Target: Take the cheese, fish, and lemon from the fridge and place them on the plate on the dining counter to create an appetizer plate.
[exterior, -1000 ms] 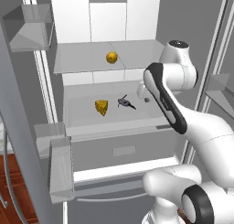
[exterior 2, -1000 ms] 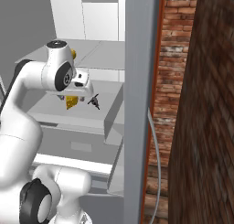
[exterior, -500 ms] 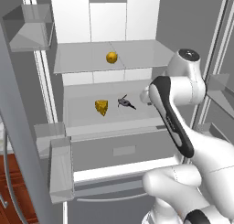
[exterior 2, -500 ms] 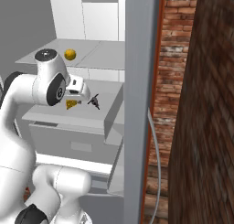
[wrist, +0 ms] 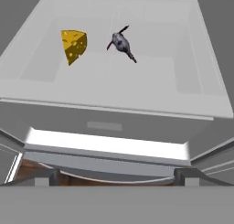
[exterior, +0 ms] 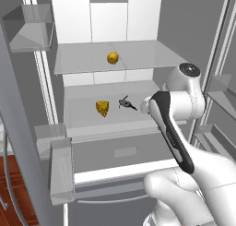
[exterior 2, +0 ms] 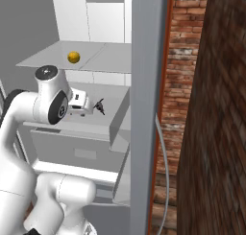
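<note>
A: Where is the pincer [wrist: 116,173] sitting relative to the food?

B: It is hanging in front of the open fridge [exterior: 138,17], just outside the lower glass shelf [wrist: 151,95], with its two tips standing wide apart and gripping nothing. In the hand view both items on that shelf are lying ahead of the tips, deeper in: the fish [wrist: 121,42] nearly straight ahead, the cheese [wrist: 73,45] off to one side of it.

A: And the fish's long axis?

B: It is running slantwise across the hand view, thin tail toward one end (so the tips are probably needing a turn to close across the narrow body, in my judgement).

A: Counting everything?

B: One cheese [exterior: 103,108], one fish [exterior: 125,103], both on the lower shelf and near each other without touching; one lemon [exterior: 113,58] resting alone on the shelf above. There is one arm, so it is reaching for only one of them, and the fish is looking nearest
</note>
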Robot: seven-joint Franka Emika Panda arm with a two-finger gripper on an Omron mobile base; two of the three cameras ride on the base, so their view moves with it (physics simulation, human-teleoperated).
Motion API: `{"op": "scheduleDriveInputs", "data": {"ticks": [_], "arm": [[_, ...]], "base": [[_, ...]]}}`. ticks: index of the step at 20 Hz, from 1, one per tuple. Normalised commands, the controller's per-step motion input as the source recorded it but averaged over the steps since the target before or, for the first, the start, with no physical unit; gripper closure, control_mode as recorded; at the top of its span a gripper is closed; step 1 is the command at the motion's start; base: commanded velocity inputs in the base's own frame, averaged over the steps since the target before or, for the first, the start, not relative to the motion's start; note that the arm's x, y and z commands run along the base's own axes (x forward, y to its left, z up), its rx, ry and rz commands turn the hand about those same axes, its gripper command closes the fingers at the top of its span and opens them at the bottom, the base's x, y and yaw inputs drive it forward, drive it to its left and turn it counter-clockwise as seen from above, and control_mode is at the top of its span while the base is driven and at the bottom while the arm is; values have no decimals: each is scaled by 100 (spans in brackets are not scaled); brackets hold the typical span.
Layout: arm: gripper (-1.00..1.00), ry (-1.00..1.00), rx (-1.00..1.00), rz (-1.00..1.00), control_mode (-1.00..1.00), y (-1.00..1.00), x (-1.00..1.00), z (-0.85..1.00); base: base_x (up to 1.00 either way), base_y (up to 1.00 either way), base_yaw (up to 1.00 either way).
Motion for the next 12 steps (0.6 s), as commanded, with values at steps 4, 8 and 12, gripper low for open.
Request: {"op": "scheduleDriveInputs", "data": {"ticks": [4,8,12], "arm": [[-100,0,0,0,-100,2,2,-19],[-100,3,0,0,-100,0,14,-7],[-100,0,0,0,-100,0,13,-2]], "base": [[0,0,0],[0,0,0],[0,0,0]]}}
